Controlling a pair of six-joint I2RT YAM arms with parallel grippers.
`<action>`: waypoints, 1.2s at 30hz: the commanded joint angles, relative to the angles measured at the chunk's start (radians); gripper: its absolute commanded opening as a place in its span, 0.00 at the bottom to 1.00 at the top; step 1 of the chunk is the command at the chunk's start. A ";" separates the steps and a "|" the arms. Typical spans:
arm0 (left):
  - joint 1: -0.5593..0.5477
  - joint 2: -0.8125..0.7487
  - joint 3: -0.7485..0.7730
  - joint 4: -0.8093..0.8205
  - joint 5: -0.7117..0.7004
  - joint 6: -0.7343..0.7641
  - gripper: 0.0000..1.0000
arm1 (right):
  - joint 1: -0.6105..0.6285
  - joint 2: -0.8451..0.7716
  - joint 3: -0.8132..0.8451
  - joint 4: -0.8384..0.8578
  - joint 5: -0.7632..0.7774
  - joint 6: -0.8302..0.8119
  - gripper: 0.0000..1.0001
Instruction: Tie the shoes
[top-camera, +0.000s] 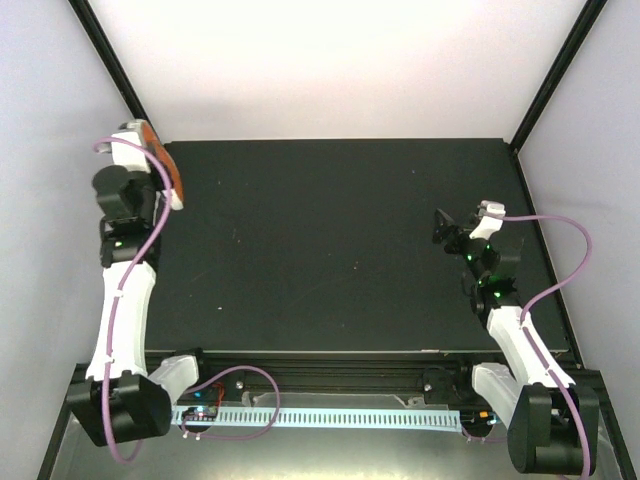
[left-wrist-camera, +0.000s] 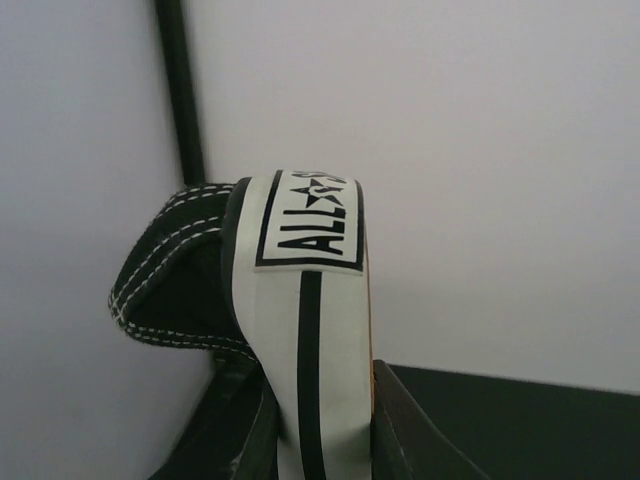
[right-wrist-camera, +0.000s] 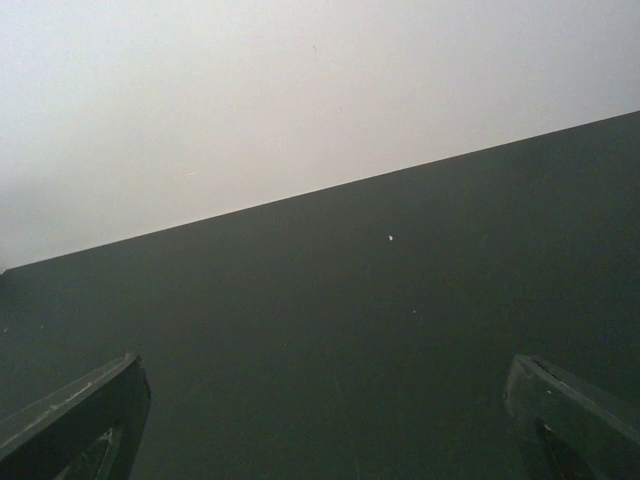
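The black canvas sneaker (top-camera: 163, 168) is off the table (top-camera: 330, 250), held up at the far left corner against the pale wall, its orange-red sole (top-camera: 160, 160) facing outward in the overhead view. From the left wrist the heel fills the middle of the picture: the white rubber heel strip with its black "ALL STAR" patch (left-wrist-camera: 310, 215), and beside it the black collar with white stitching (left-wrist-camera: 170, 270). The laces show in no view, so I cannot tell how they hang or whether any knot has been begun.

The left gripper (top-camera: 150, 182) is clamped on the sneaker's heel, its dark fingers (left-wrist-camera: 240, 430) pressing either side of the heel strip. The right gripper (top-camera: 445, 225) hovers over the right part of the table, well apart from the sneaker, jaws spread wide and holding nothing; its wrist view shows only bare table between the fingers (right-wrist-camera: 75, 420).

This looks like the positioning step, before any tying. The next move probably calls for setting the sneaker down upright toward the middle of the table, laces exposed, where both grippers can reach them.
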 joint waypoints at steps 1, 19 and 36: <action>-0.197 0.031 -0.078 0.138 -0.105 0.104 0.02 | -0.001 0.002 -0.017 0.050 -0.033 -0.017 1.00; -0.852 0.362 -0.133 0.084 -0.433 0.261 0.02 | -0.001 -0.022 -0.044 0.079 -0.036 -0.018 1.00; -1.273 0.422 -0.336 -0.086 -0.507 -0.152 0.41 | -0.001 -0.053 -0.067 0.111 -0.055 -0.016 1.00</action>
